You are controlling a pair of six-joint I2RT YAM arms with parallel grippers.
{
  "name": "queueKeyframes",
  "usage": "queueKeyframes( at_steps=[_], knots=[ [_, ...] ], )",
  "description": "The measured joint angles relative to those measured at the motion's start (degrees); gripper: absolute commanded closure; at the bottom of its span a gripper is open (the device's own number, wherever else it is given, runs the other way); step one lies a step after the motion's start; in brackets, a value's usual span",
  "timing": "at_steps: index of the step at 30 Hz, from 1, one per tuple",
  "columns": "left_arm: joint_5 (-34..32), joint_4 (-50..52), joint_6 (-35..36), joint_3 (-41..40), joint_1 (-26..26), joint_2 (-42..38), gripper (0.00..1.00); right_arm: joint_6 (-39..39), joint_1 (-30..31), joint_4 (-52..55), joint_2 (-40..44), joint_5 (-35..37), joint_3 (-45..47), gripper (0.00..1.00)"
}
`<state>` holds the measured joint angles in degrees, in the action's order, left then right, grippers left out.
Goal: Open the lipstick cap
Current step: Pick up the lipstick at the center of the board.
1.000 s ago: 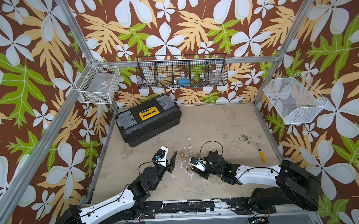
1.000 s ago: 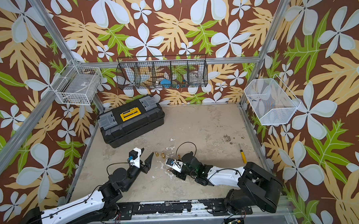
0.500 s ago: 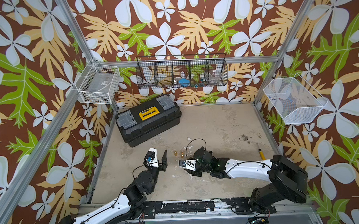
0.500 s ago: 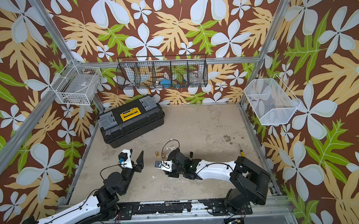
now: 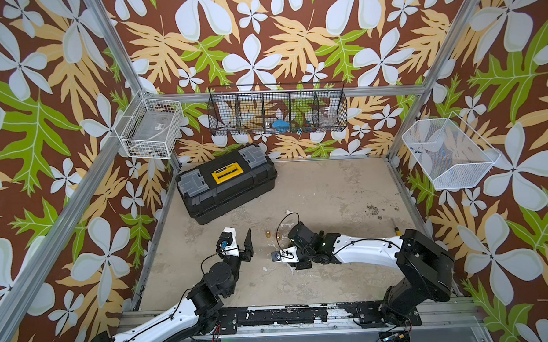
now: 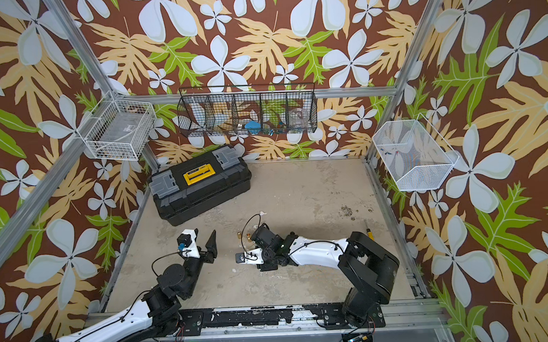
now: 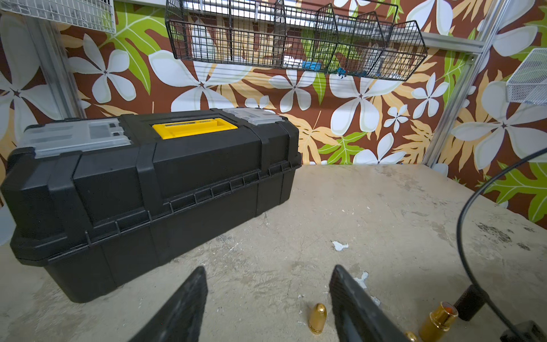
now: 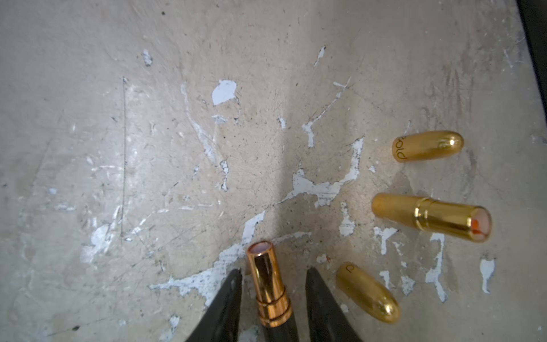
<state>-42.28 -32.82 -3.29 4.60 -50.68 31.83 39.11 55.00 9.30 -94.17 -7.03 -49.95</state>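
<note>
a robot lab cell: aluminium frame [image 5: 383,91], floral wallpaper [image 5: 260,35], wire basket [image 5: 229,116], toolbox [image 5: 225,183].

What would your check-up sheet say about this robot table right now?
Surface: tabletop scuffed, paint chipped.
Job's things: copper lipstick and gold lipstick uncapped; gold cap beside the copper lipstick, second gold cap farther off.
Clutter: black toolbox; dark crumbs.
Grippers: left gripper open, empty; right gripper straddles copper lipstick, grip unclear.
Cables: black cable loops above right wrist.
Surroundings: white wire basket, black wire basket, mesh basket on flowery walls.
</note>
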Motion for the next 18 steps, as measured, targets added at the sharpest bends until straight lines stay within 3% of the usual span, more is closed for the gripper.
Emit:
queueKeyframes(
  at_steps=[13,18],
  knots=[
    [-0.55,-0.02,0.04,-0.02,0.04,-1.38,0.32,0.76,0.0,1.11,-5.07,0.96,-2.69,0.68],
    [-0.5,-0.02,0.26,-0.02,0.04,-1.51,0.32,0.76,0.0,0.94,-6.32,-0.02,-3.74,0.81]
  ],
)
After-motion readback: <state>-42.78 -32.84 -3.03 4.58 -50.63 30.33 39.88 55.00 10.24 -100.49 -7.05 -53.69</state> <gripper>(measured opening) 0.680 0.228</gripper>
